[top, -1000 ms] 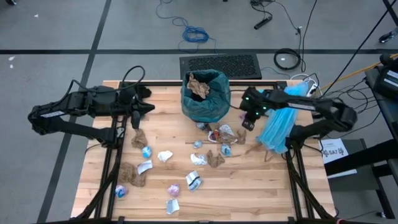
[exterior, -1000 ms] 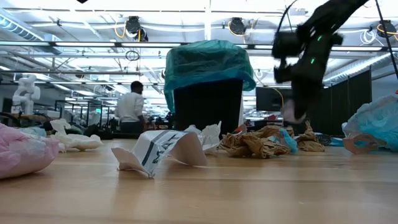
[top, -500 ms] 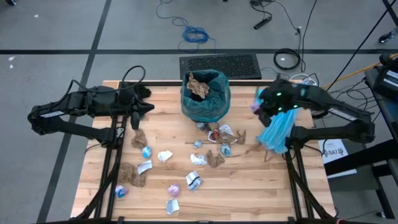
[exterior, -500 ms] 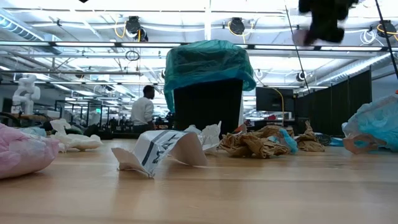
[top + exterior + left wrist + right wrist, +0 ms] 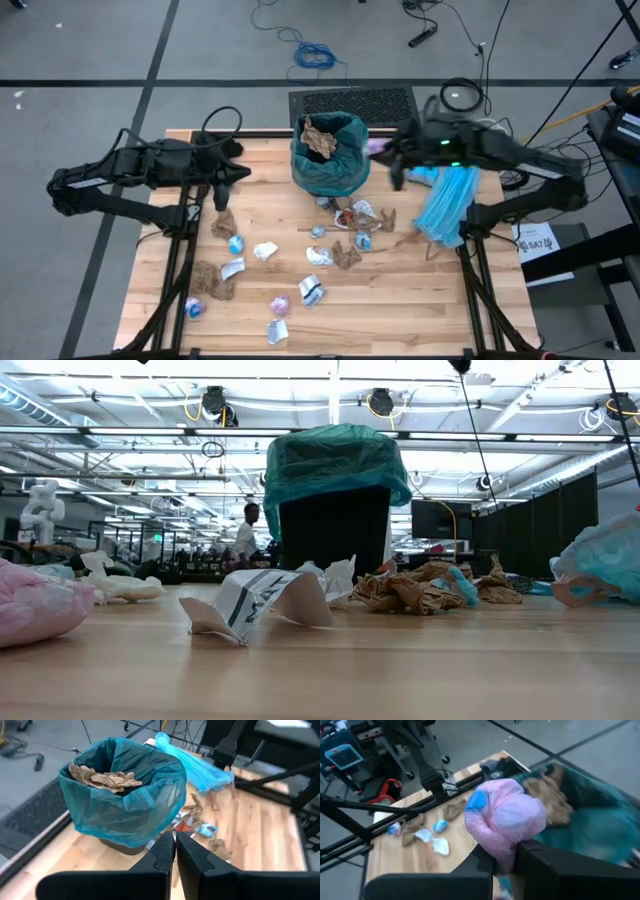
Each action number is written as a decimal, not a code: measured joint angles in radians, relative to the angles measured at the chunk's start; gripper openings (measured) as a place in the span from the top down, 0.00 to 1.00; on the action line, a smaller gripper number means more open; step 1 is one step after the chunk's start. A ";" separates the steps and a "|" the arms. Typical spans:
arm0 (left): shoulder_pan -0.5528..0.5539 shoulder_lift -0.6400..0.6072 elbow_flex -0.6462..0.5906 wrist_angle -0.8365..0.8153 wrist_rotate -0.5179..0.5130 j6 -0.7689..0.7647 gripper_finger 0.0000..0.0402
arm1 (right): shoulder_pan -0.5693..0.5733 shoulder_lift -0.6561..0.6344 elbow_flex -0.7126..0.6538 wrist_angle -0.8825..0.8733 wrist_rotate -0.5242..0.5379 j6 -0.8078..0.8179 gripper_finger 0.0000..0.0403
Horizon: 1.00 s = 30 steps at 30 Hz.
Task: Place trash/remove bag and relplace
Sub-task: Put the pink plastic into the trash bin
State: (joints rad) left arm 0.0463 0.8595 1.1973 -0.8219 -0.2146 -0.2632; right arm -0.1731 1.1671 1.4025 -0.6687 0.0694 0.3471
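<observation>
The black bin (image 5: 335, 525) stands at the table's far middle, lined with the dark teal bag (image 5: 330, 160), whose rim folds over the bin's top (image 5: 125, 795). Brown paper wads (image 5: 320, 138) lie inside it. Several scraps of trash (image 5: 300, 255) are strewn over the wood in front of it. My right gripper (image 5: 385, 153) hovers high at the bin's right rim, shut on a pink wrapper wad (image 5: 505, 817). My left gripper (image 5: 240, 172) is shut on nothing (image 5: 175, 847), raised to the left of the bin and pointing at it. My right gripper pinches the pink wrapper wad by its lower end (image 5: 502, 855) between its two fingers. The fingers slant downward from the table's right toward the bin. The wad bulges out beyond the fingertips (image 5: 530, 851), lifted clear of the table, beside the bag's rim.
A paler sky-blue plastic bag (image 5: 447, 205) lies over the table's right edge under the right arm. A black mat (image 5: 355, 105) sits on the floor beyond the far edge. A person (image 5: 245, 535) walks in the room far behind. The near part of the table holds only small scraps.
My right gripper has risen from the trash on the table to the right of the bin, carrying the pink wad clear. It has tipped from pointing down to a shallow slant, and has swung toward the bin's right rim. The left arm has kept its place.
</observation>
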 joint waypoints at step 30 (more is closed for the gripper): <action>0.000 0.103 0.000 -0.110 -0.043 0.062 0.94 | -0.141 0.380 0.001 0.441 0.082 0.188 0.48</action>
State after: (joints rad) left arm 0.0463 0.9629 1.1970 -0.9322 -0.2574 -0.2012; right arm -0.3141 1.5475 1.4033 -0.2282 0.1516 0.5347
